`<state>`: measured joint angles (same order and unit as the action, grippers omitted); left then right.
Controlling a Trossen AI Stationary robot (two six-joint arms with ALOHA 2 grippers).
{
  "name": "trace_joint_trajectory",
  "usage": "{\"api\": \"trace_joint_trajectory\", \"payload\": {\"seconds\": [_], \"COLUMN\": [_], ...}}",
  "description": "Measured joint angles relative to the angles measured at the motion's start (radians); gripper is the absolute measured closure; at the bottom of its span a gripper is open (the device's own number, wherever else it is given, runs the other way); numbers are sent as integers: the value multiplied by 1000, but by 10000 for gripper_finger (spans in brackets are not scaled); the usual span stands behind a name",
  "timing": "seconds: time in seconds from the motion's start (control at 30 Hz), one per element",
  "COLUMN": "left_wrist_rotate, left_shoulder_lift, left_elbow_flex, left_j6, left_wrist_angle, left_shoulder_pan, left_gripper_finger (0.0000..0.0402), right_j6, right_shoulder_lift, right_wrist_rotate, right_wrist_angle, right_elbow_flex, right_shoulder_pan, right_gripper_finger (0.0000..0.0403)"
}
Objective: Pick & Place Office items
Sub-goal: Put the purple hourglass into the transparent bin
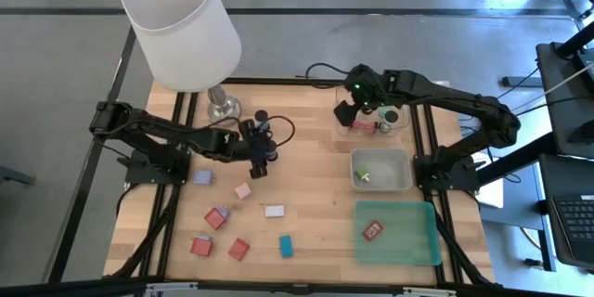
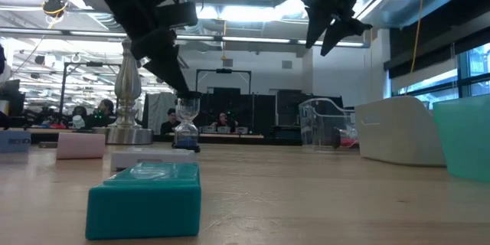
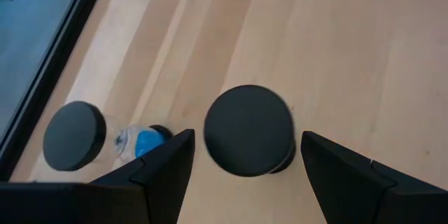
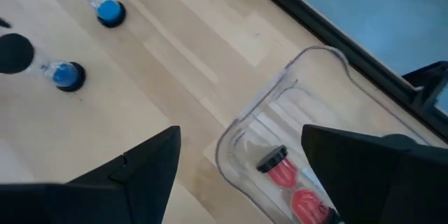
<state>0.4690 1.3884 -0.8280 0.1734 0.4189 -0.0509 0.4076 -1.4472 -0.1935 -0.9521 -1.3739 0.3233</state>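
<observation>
Hourglass [image 3: 248,131], black-capped, stands on the bench at mid-frame in the high view, framed between the released fingers of the left end effector [image 3: 241,175], poised to grasp. Right end effector [image 1: 367,111] hovers released above the clear tray [image 4: 280,122], upper right.

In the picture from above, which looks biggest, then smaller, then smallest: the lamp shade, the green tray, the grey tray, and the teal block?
1. Lamp shade, though it stands nearer the camera, which inflates it.
2. Green tray.
3. Grey tray.
4. Teal block.
</observation>
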Motion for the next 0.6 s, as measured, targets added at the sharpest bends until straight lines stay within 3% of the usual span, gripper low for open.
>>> {"api": "trace_joint_trajectory", "payload": {"seconds": [0.23, 0.6], "left_wrist_rotate": [-79, -105], "left_shoulder_lift": [0, 0], "left_elbow_flex": [42, 55], "left_j6": [63, 41], "left_wrist_angle": [-14, -62], "left_shoulder_pan": [46, 65], "left_gripper_finger": [142, 142], "right_j6": [0, -1], "right_shoulder_lift": [-2, -2], "right_wrist_rotate": [10, 10], "right_wrist_angle": [19, 56], "right_elbow_flex": [0, 0], "right_shoulder_pan": [0, 0], "right_gripper_finger": [103, 103]}}
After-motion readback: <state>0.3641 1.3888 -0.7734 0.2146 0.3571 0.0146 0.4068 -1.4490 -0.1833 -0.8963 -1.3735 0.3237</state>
